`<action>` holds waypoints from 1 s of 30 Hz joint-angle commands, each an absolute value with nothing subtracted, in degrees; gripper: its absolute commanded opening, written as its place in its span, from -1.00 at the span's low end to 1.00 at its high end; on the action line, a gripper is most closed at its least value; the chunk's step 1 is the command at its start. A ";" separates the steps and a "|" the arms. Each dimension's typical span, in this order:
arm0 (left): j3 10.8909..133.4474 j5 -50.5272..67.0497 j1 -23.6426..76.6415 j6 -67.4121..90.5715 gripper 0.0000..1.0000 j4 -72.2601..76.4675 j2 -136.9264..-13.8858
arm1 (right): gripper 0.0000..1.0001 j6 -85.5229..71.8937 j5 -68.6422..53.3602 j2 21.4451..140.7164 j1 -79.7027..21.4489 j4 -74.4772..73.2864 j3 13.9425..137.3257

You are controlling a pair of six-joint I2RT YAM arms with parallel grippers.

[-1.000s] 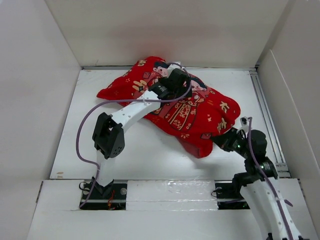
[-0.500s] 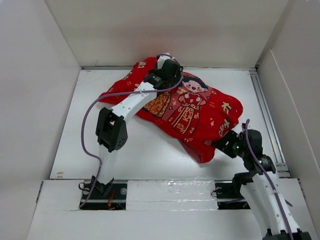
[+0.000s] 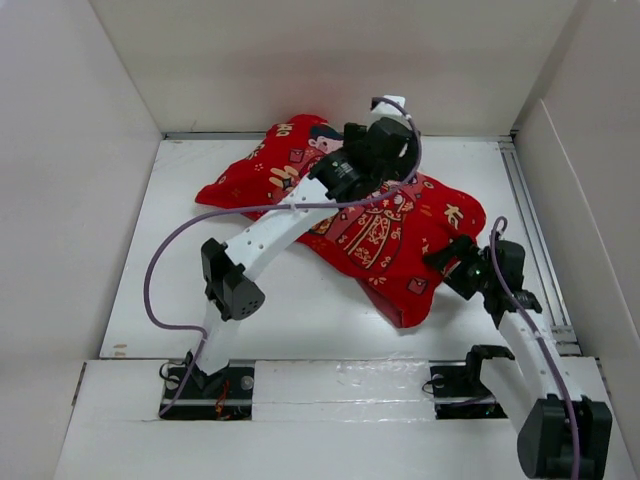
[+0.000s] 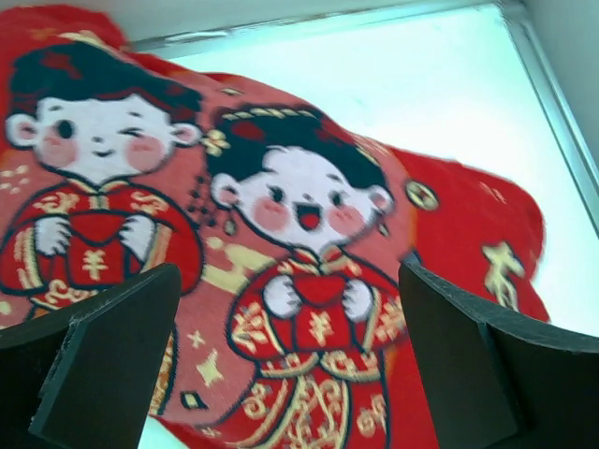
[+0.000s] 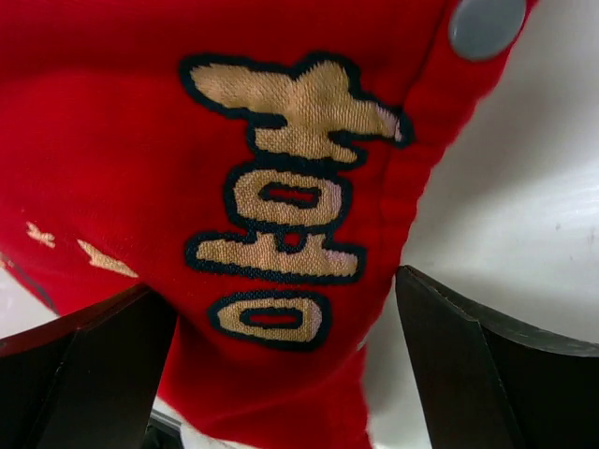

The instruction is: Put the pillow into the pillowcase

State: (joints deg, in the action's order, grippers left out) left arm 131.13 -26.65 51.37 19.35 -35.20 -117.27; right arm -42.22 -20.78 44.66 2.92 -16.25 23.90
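Note:
The red pillowcase (image 3: 385, 225) lies plump and rumpled across the middle of the white table, with two cartoon figures (image 4: 299, 215) and gold characters (image 5: 281, 196) on it. The pillow does not show in any view. My left gripper (image 3: 385, 150) hangs open above the case's far part, with the printed figures seen between its fingers (image 4: 290, 318) and nothing held. My right gripper (image 3: 448, 262) is open at the case's right near corner. That corner's red edge lies loose between its spread fingers (image 5: 271, 309), and a grey snap button (image 5: 487, 23) sits on the hem.
White walls enclose the table on the left, back and right. A metal rail (image 3: 530, 220) runs along the right edge. A purple cable (image 3: 160, 260) loops from the left arm over the table's left part. Bare white table (image 3: 300, 300) shows near the arm bases.
My right gripper has opened and let go of the pillowcase's corner. My left arm has swung right and lifted above the case, staying open. The case has settled slightly.

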 commanded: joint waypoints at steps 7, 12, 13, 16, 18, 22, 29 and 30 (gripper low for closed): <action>124.10 -25.14 51.33 12.48 0.99 -34.37 -121.89 | 1.00 -41.31 -20.14 54.05 10.19 4.39 25.58; 120.70 -18.82 51.33 12.48 0.99 -29.90 -124.45 | 1.00 -43.59 -28.54 58.61 21.94 16.49 21.90; 119.11 -17.42 51.33 12.48 0.99 -28.23 -123.76 | 1.00 -44.38 -30.04 64.80 22.49 20.44 21.88; 118.12 -14.50 51.33 12.48 0.99 -25.84 -124.53 | 1.00 -49.81 -42.50 81.68 20.40 40.45 25.55; 120.15 -13.28 51.33 13.00 0.99 -27.42 -127.69 | 1.00 -62.79 -47.64 98.82 17.31 72.91 25.58; 122.70 -10.99 51.33 13.54 0.99 -27.69 -130.34 | 1.00 -83.22 -51.84 115.31 10.48 104.06 31.17; 132.42 -6.25 50.10 14.85 0.99 -28.64 -131.21 | -1.00 -67.28 -52.29 90.47 2.29 62.32 51.50; 135.76 -5.54 50.10 15.81 0.99 -29.70 -131.74 | -1.00 -61.93 -52.29 87.31 1.33 51.79 60.90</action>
